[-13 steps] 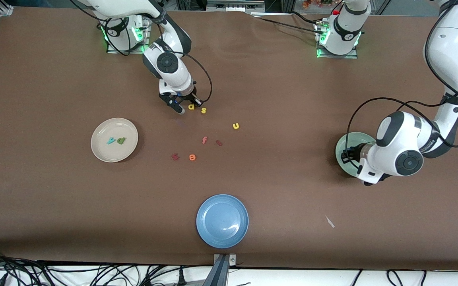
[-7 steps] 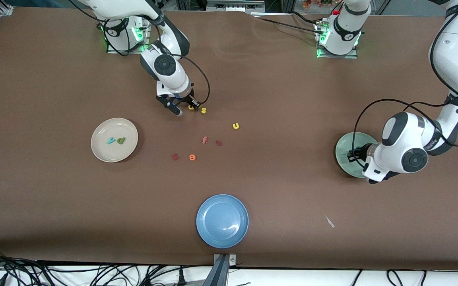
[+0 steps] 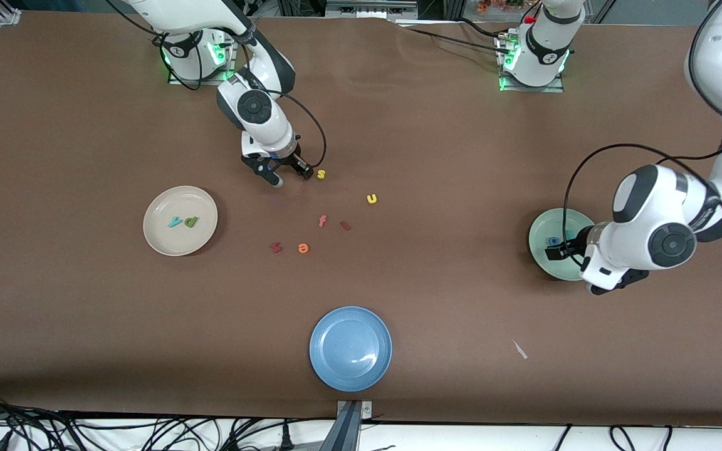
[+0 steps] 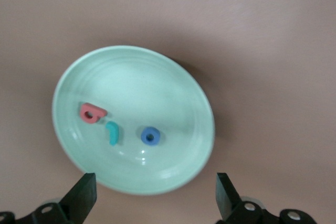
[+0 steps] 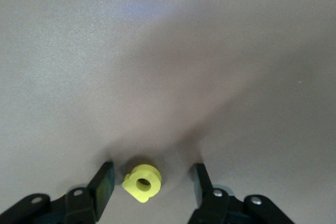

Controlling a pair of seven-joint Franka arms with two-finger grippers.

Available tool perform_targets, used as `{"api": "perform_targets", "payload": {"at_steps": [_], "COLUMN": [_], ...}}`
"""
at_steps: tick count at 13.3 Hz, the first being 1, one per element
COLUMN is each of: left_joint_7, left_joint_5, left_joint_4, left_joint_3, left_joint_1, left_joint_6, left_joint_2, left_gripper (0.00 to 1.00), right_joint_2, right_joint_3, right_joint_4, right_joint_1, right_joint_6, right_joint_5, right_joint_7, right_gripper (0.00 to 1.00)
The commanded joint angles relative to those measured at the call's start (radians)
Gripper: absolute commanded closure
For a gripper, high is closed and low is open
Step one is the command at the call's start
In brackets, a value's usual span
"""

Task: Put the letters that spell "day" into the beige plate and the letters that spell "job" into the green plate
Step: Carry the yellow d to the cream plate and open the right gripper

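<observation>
In the right wrist view the yellow a [image 5: 143, 183] lies flat on the table between the fingers of my right gripper [image 5: 151, 184], which is open with a gap on each side of the letter. The right gripper [image 3: 286, 173] stands low beside the yellow s [image 3: 321, 175]. The beige plate [image 3: 160, 241] holds the teal y [image 3: 175, 222] and the green d [image 3: 191, 222]. My left gripper [image 4: 155, 198] hangs open and empty over the green plate [image 4: 173, 77], where the salmon b [image 4: 92, 113], teal j [image 4: 113, 132] and blue o [image 4: 150, 136] lie. The front view shows that plate [image 3: 539, 228] under the left gripper [image 3: 560, 246].
Loose letters lie mid-table: a yellow u [image 3: 371, 198], a red f [image 3: 322, 220], an orange e [image 3: 302, 248] and two dark red pieces [image 3: 345, 225] [image 3: 276, 247]. A blue plate [image 3: 350, 348] sits near the front edge, with a small white scrap [image 3: 519, 349] toward the left arm's end.
The left gripper opened and drew back toward its end of the table, baring the blue o in the green plate. The right gripper opened and shifted over the yellow a, now between its fingers.
</observation>
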Motion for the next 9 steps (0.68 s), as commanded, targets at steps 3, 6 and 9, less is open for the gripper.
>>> {"api": "perform_targets", "payload": {"at_steps": [3, 6, 9], "left_joint_7": [0.012, 0.012, 0.133], "left_joint_5": [0.001, 0.002, 0.001], "left_joint_4": [0.196, 0.273, 0.273], "left_joint_3": [-0.112, -0.152, -0.151], "left_joint_1": [-0.001, -0.001, 0.001], "left_joint_6": [-0.195, -0.229, -0.23], "left_joint_2": [-0.073, -0.074, -0.099], "left_gripper": [0.0, 0.0, 0.0], "right_joint_2": [0.0, 0.0, 0.005], "right_joint_3": [0.001, 0.001, 0.003], "right_joint_4": [-0.01, -0.01, -0.011], "right_joint_1": [-0.001, -0.001, -0.001], "right_joint_6": [-0.004, -0.002, 0.004], "right_joint_5": [-0.023, -0.025, -0.025], "right_joint_7": [0.002, 0.002, 0.002], "right_gripper": [0.5, 0.56, 0.64]}}
